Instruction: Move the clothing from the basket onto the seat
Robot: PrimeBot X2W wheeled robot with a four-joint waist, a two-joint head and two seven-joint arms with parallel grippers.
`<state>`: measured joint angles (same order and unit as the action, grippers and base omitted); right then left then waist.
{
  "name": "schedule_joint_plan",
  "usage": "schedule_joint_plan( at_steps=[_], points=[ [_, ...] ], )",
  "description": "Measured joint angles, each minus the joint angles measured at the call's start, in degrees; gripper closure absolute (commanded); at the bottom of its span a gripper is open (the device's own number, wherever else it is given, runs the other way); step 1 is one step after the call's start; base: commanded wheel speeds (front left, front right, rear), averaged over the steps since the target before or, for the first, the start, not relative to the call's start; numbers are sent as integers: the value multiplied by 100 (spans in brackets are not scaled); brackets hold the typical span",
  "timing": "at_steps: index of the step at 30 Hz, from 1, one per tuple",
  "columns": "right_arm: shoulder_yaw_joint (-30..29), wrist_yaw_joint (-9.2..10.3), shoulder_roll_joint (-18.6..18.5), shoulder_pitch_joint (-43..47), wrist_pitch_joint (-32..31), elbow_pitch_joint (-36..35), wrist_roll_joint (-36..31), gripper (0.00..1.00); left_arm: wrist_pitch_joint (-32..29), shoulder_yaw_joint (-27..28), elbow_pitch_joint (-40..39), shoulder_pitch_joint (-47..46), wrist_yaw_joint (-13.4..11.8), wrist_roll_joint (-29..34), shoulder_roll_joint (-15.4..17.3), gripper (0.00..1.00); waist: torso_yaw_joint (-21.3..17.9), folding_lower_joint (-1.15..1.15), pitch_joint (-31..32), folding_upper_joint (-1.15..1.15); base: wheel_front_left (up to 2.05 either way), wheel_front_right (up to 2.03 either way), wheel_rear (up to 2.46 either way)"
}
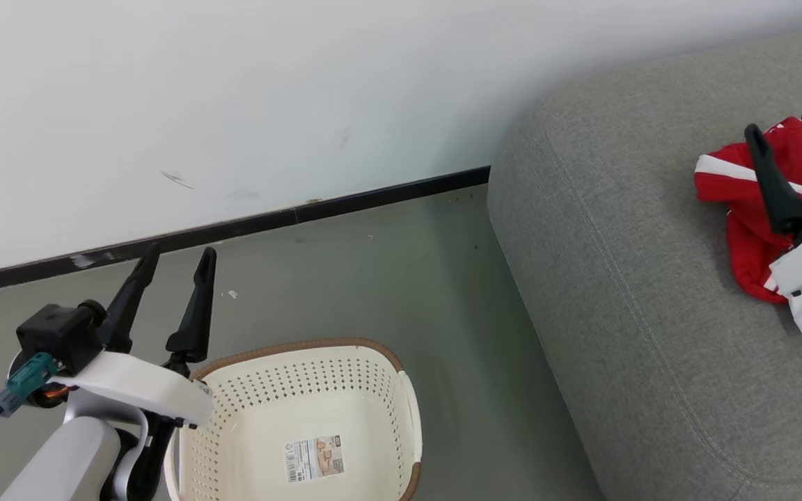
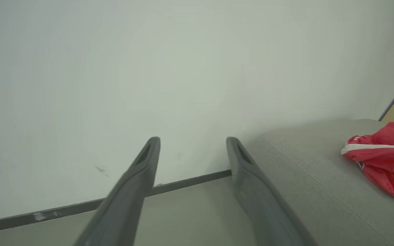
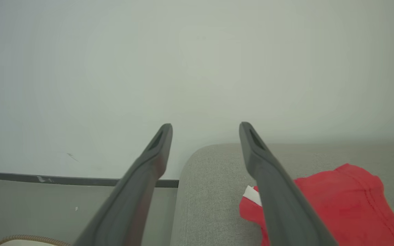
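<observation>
The red clothing (image 1: 749, 229) with white stripes lies crumpled on the grey seat (image 1: 624, 299) at the right; it also shows as clothing (image 2: 385, 153) and clothing (image 3: 340, 208). The cream basket (image 1: 303, 417) with its brown rim stands on the floor at lower left, holding no garments, only a label sticker on its bottom. My left gripper (image 1: 175, 261) hangs open over the floor just behind the basket's left rim. My right gripper (image 1: 784, 129) is open above the clothing, nothing between its fingers.
A white wall (image 1: 234, 104) with a black baseboard (image 1: 269, 223) runs behind the basket and the seat. Grey-green floor (image 1: 387, 292) lies between the basket and the seat's rounded edge. The basket's rim (image 3: 29, 238) peeks in at the right wrist view's bottom left.
</observation>
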<state>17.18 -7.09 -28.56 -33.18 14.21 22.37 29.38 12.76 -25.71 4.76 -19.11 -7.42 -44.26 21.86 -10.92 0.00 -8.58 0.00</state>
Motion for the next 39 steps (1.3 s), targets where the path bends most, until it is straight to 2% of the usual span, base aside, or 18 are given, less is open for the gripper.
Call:
schedule_joint_plan(
  at_steps=[6,11,22,27,36,39],
  points=[
    [-3,1,233,368,13,-188,-65,0,113,265,-8,272,-123,-4,-64,0,242,0,160,0,0,0,0],
    [-155,1,586,753,16,-460,-186,0,147,417,7,600,-258,-2,-160,0,442,0,290,0,0,0,0],
    [-644,1,1127,1656,16,-895,-530,0,154,648,0,1128,-327,67,-405,0,861,0,556,0,0,0,0],
    [-845,1,1413,1992,16,-1059,-599,0,155,756,-20,1239,-326,196,-539,0,1033,0,659,0,0,0,0],
    [-956,1,1517,2579,16,-1259,-1033,0,167,794,-27,1394,-241,364,-630,0,1267,0,812,0,0,0,0],
    [-987,1,1605,2668,16,-1313,-1103,0,168,812,-23,1424,-144,364,-693,0,1314,0,861,0,0,0,0]
  ],
)
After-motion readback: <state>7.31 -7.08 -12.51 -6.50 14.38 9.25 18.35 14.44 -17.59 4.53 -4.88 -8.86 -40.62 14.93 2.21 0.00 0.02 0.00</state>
